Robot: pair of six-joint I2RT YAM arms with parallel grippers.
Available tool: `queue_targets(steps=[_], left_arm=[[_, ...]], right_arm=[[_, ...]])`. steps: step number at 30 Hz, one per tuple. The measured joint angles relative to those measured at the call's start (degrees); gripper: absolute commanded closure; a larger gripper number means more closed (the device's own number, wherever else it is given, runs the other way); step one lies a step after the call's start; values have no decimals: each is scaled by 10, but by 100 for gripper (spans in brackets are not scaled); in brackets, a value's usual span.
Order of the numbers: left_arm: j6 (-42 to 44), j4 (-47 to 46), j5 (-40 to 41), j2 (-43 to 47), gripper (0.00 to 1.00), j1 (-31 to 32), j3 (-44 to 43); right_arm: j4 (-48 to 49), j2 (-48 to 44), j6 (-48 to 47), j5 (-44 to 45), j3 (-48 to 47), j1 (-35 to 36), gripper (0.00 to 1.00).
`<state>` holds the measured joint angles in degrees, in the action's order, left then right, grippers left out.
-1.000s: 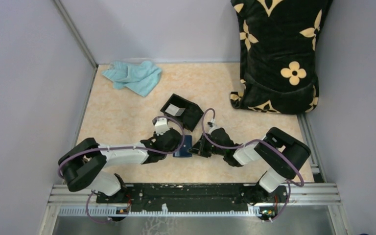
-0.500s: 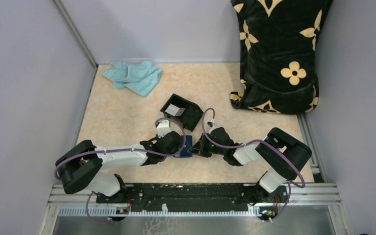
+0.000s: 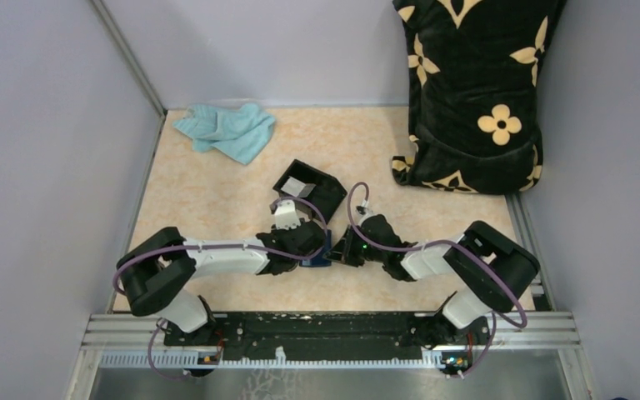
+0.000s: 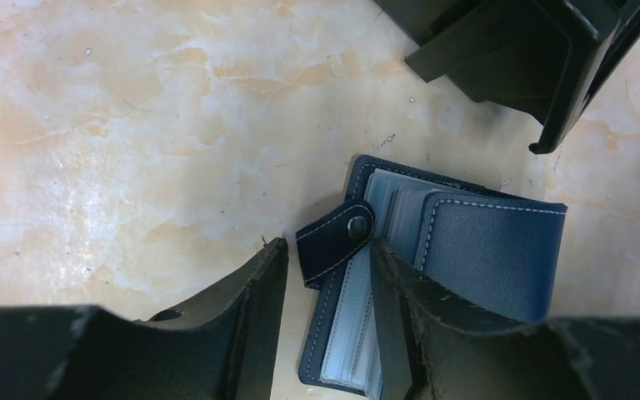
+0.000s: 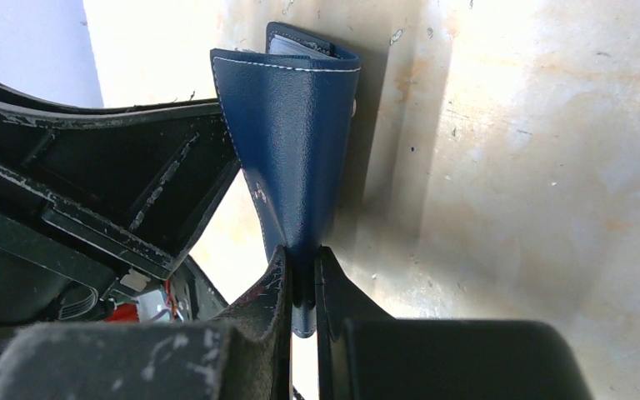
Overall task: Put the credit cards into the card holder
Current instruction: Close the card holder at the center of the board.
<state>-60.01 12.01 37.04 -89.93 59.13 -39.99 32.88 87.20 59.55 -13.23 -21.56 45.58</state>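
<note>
The blue wallet (image 4: 483, 250) lies on the bench (image 3: 217, 192) just in front of the black box (image 3: 325, 198). The right pincer (image 5: 302, 268) is clenched on the edge of its cover and holds it raised, while the left pincer (image 4: 327, 248) is released, its jaws apart on both sides of the snap tab (image 4: 337, 237). I think the step in hand is opening the wallet. Next the left pincer must spread the pockets, then fetch the pale card (image 3: 298, 187) lying inside the box.
</note>
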Motion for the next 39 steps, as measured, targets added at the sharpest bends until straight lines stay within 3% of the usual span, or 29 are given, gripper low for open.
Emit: queue_targets(steps=[17,24,39], left_arm=[[-55,45,32,-26,48,14,-30],[-82,52,39,-16,52,27,-22],[-128,121,70,-19,56,139,-25]], right_arm=[[-102,-95,-57,-37,26,-53,100],[-114,-97,-80,-69,29,-80,100],[-195,-34,-165,-137,-42,-118,100]])
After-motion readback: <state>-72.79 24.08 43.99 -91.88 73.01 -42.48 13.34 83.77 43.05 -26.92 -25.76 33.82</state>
